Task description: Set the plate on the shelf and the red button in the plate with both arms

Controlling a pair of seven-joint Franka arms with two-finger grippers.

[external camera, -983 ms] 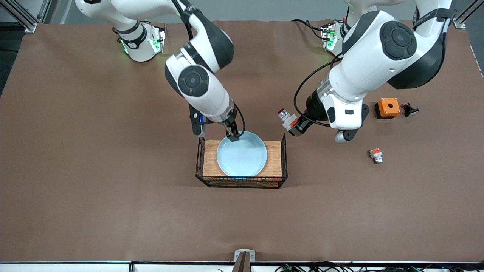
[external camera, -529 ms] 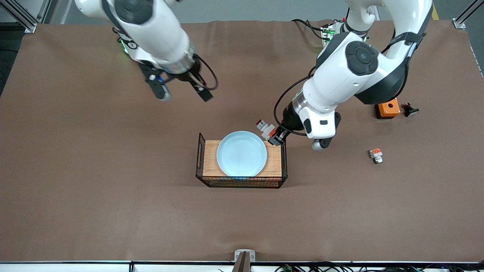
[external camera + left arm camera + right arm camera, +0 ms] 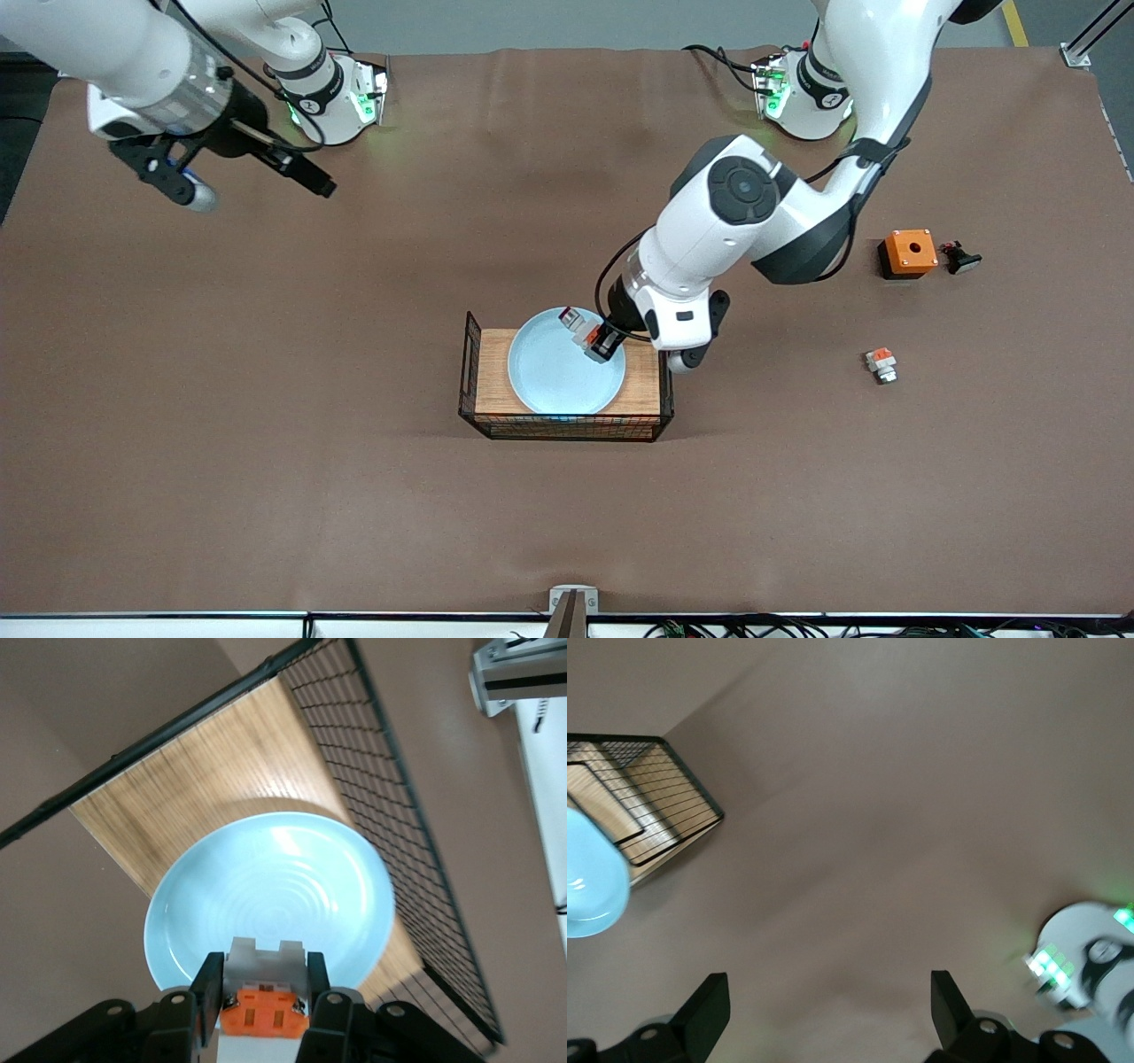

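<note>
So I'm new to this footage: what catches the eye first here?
The pale blue plate sitting in the wire basket mid-table. Over its rim the left gripper hangs, shut on the red button. The right gripper, open and empty, moves over bare table near its arm's base.

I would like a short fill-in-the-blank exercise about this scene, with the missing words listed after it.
1. The pale blue plate rests on the wooden floor of a black wire ____.
2. The left gripper is shut on the red ____ and holds it over the plate.
3. The right gripper, over the right arm's end of the table, holds nothing and its fingers are ____.
4. The orange box sits on the table beside a small ____ piece with a pale cap.

Missing words: basket; button; open; black
</note>
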